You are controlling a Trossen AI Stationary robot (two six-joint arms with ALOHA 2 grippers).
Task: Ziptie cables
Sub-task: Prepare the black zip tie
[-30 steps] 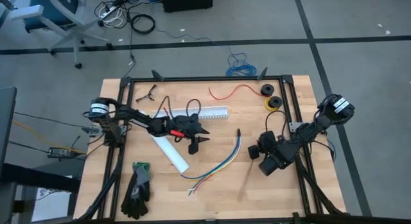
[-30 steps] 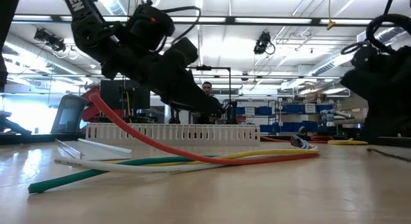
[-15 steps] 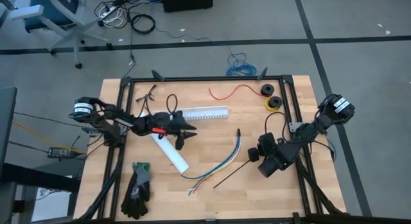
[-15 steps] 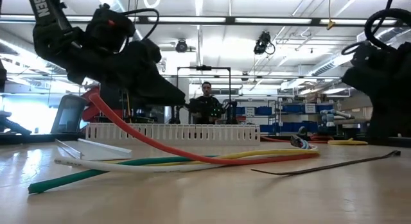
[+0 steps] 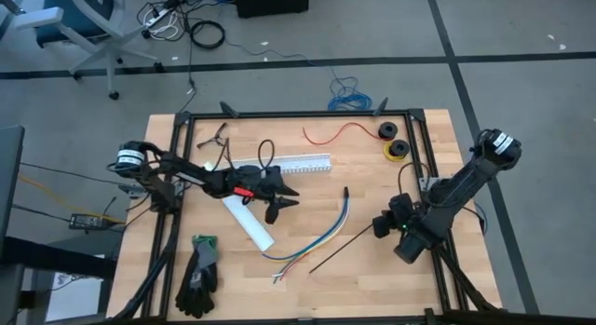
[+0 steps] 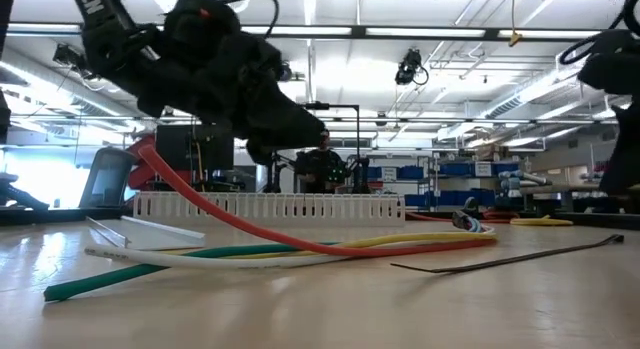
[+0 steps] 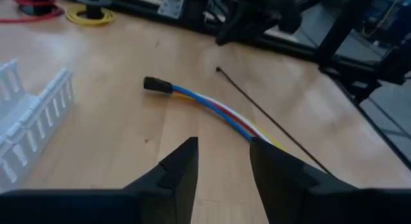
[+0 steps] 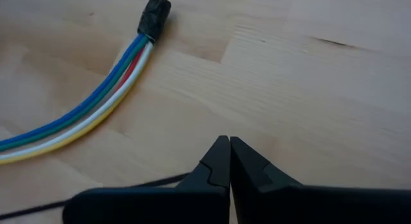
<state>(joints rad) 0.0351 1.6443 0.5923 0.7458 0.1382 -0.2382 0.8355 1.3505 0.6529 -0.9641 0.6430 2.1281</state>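
Observation:
The cables (image 5: 321,234), thin blue, green, red, white and yellow wires, lie on the wooden table, and their dark-sleeved end (image 5: 345,191) points toward the far edge. A black ziptie (image 5: 343,248) lies flat beside them. My left gripper (image 5: 284,199) hovers open just left of the cables, above the table; the left wrist view shows the cables (image 7: 212,112) ahead of its fingers, with nothing between them. My right gripper (image 5: 382,223) is shut, right of the cables and above the ziptie's right end. Its shut tips (image 8: 225,142) are over bare wood near the sleeved end (image 8: 155,12).
A white slotted channel (image 5: 293,164) and its white lid strip (image 5: 247,221) lie left of the cables. A pair of gloves (image 5: 198,274) is at the near left. A thin red wire (image 5: 340,131) and two spools (image 5: 399,149) sit at the far right.
My right gripper, still shut, has risen and drawn back toward the table's right edge. The ziptie has swung round from pointing at the near edge to lying aslant beside the cables' loose ends. My left gripper pulled back toward the left edge, then returned toward the cables.

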